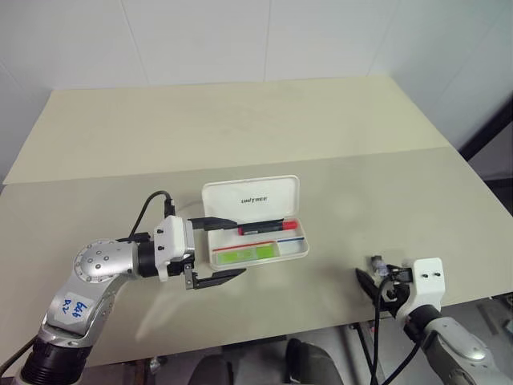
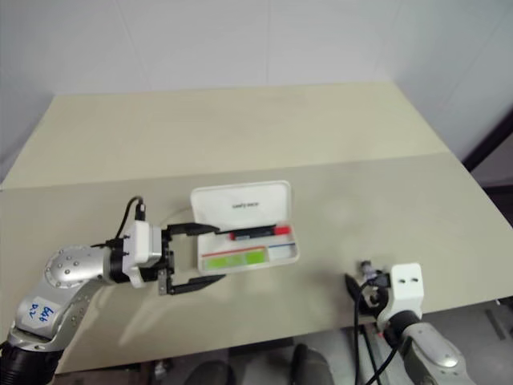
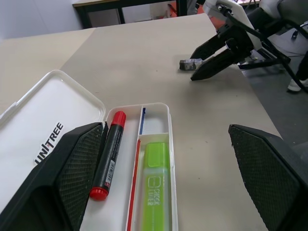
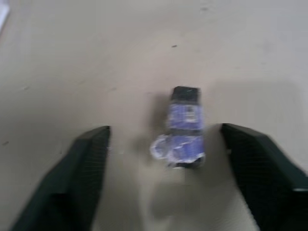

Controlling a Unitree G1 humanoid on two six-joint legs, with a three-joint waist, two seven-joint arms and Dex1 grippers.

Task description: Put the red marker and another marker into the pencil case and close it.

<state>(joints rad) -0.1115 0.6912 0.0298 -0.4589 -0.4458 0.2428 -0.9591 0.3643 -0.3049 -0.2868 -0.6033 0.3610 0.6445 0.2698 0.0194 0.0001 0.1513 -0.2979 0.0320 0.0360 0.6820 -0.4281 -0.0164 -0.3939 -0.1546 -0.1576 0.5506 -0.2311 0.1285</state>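
The white pencil case (image 1: 210, 195) lies open in the middle of the table, its lid flat with "UNITREE" on it. In its tray the red marker (image 1: 268, 228) lies along the hinge side. The other marker, a yellow-green highlighter (image 1: 250, 255), lies in the near compartment. My left gripper (image 1: 239, 249) is open, one finger at the red marker's black end (image 3: 108, 156) and the other in front of the tray's near wall. My right gripper (image 4: 168, 134) is open near the table's front right edge.
A small dark grey-purple lump (image 4: 184, 127) lies on the table between my right fingertips, touching neither; it also shows beside that gripper at the table's front right (image 1: 376, 262). A seam (image 1: 361, 155) crosses the pale table behind the case. The table's front edge (image 1: 321, 327) is close.
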